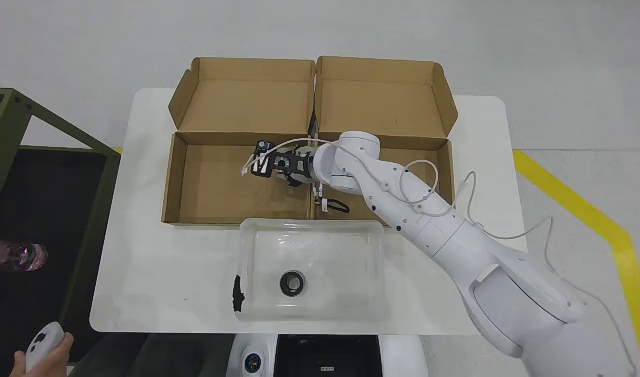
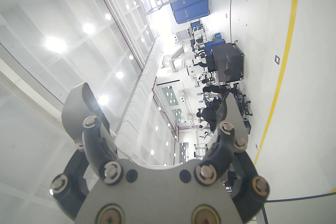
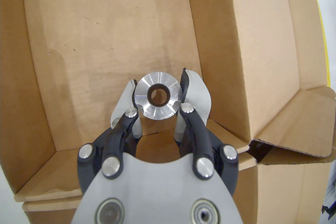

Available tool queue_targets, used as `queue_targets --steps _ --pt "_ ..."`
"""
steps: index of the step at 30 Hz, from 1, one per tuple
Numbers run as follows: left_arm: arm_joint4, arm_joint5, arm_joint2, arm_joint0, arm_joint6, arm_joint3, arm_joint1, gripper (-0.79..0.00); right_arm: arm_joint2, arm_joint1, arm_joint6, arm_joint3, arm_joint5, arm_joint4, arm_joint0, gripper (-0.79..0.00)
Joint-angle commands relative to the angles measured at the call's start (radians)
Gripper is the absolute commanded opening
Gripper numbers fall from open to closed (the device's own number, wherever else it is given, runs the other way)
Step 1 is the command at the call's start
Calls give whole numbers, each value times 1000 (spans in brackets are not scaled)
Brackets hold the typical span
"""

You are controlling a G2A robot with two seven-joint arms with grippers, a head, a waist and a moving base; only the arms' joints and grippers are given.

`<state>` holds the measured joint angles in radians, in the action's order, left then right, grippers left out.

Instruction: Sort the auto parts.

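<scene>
Gripping a silver metal ring (image 3: 157, 97) in right gripper (image 3: 157, 93), fingers (image 3: 197, 93) pinched on its outer rim from both sides, bore facing the wrist camera. Hanging it over the floor of the left cardboard box (image 1: 210, 192), just left of centre in the top view; contact with the cardboard impossible to tell. Reads as a drop-off pose, probably sending shiny parts to this box. Holding by the rim rather than the bore, likely for a flat fall on release.

Seeing a black cable loop hanging from the right arm over the right cardboard box (image 1: 380, 102), just right of centre. Seeing a black ring (image 1: 293, 282) alone in the clear plastic bin (image 1: 340, 267), lower centre, suggesting a nearly emptied source bin. Judging the sort well along, with at least one pick left. Noting a small black item (image 1: 238, 295) at the bin's left edge; can't tell what.

Pointing left gripper (image 2: 155, 104) roughly sideways across the hall, fingers spread wide, nothing between, presumably held clear of the work.

Working on a white table (image 1: 150, 267): boxes side by side across the upper half with lids folded back, bin at the lower edge. Flanked by a green-framed stand (image 1: 60, 122) at far left and a yellow floor line (image 1: 565, 190) at right. Sitting in a big bright hall per the left wrist view: ceiling lights (image 2: 55, 43), blue cabinets (image 2: 190, 5), workstations beyond.
</scene>
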<state>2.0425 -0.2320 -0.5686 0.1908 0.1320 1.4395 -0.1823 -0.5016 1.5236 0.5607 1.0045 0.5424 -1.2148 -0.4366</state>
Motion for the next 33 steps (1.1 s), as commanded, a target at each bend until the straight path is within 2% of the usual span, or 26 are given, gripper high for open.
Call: queue_targets --steps 1,10,18,26,33 --pt "0 0 0 0 0 0 0 0 0 4 0 -5 1 -4 1 -606" --pt "0 0 0 0 0 0 0 0 -4 21 4 -19 8 -18 1 -520" --pt "0 0 0 0 0 0 0 0 -14 32 8 -10 13 -31 -3 -493" --pt "0 0 0 0 0 0 0 0 -62 20 3 113 32 -53 -14 -477" --pt "0 0 0 0 0 0 0 0 -140 -17 -3 290 86 -40 -102 -474"
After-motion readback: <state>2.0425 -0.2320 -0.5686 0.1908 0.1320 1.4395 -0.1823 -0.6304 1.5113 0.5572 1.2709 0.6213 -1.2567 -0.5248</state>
